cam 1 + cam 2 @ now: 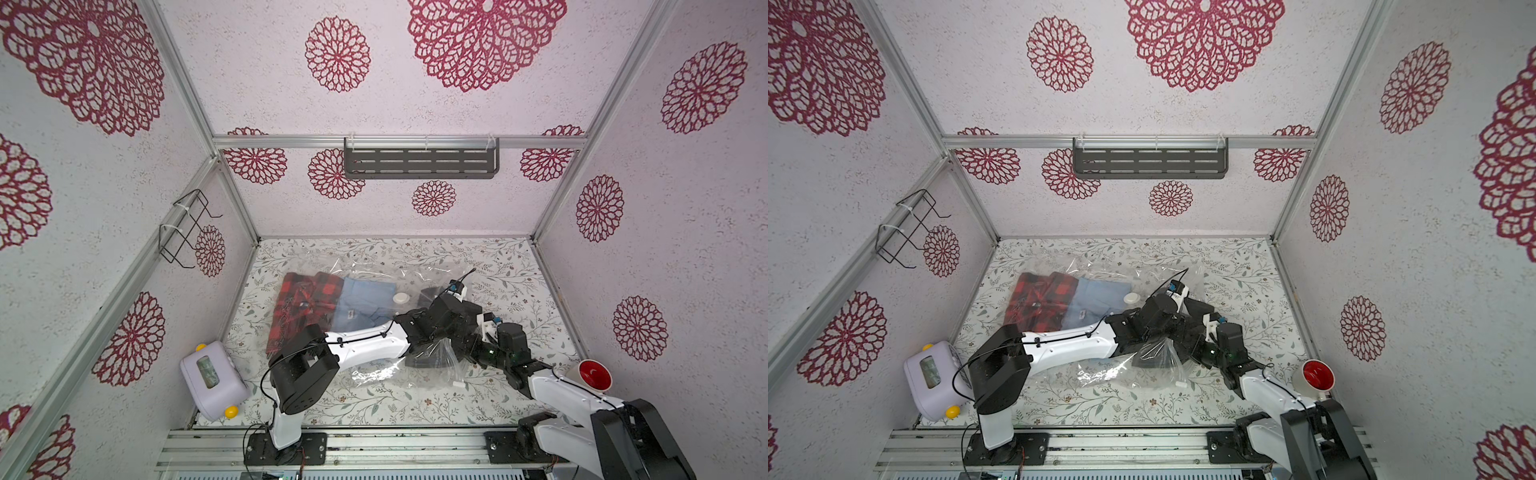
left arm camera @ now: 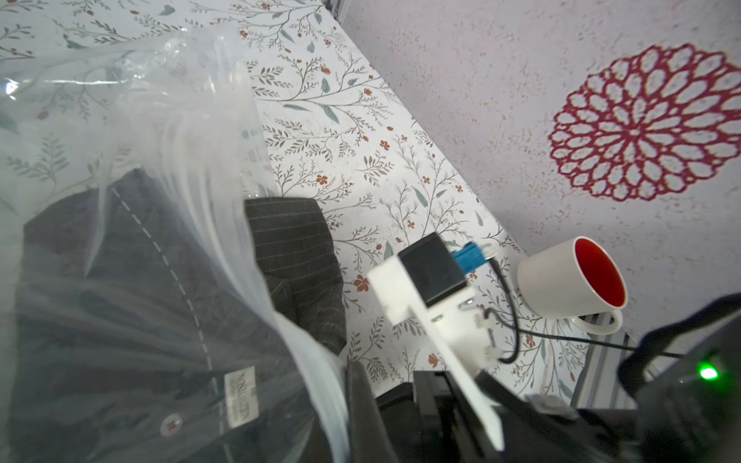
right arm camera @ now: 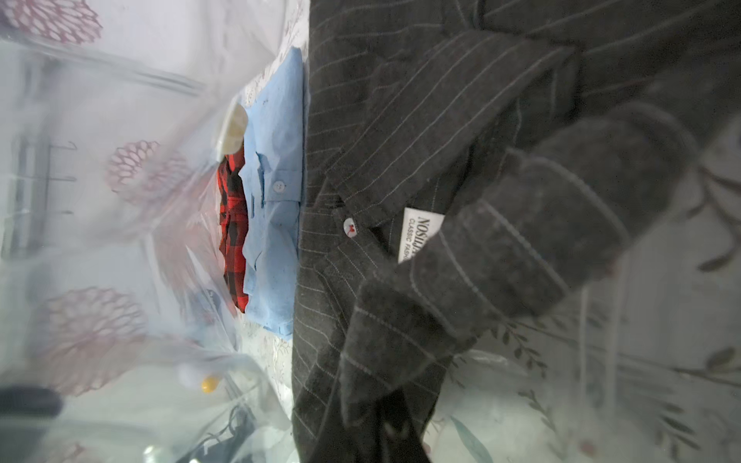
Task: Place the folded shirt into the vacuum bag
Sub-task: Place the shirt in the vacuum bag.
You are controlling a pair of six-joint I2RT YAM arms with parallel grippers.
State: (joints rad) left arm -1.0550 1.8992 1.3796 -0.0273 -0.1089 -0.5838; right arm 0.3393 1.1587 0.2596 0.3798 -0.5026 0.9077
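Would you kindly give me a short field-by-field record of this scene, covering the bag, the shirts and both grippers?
bag: clear, on the table, mouth lifted
in bag: red shirt and blue shirt, side by side
dark shirt: partly inside, one end past the mouth
left gripper: shut on the bag's mouth edge
right gripper: shut, against the dark shirt; grip unclear
mug: near right corner

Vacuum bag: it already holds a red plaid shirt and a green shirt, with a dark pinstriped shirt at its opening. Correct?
No: the vacuum bag holds a light blue shirt, not a green one; the right wrist view shows it.
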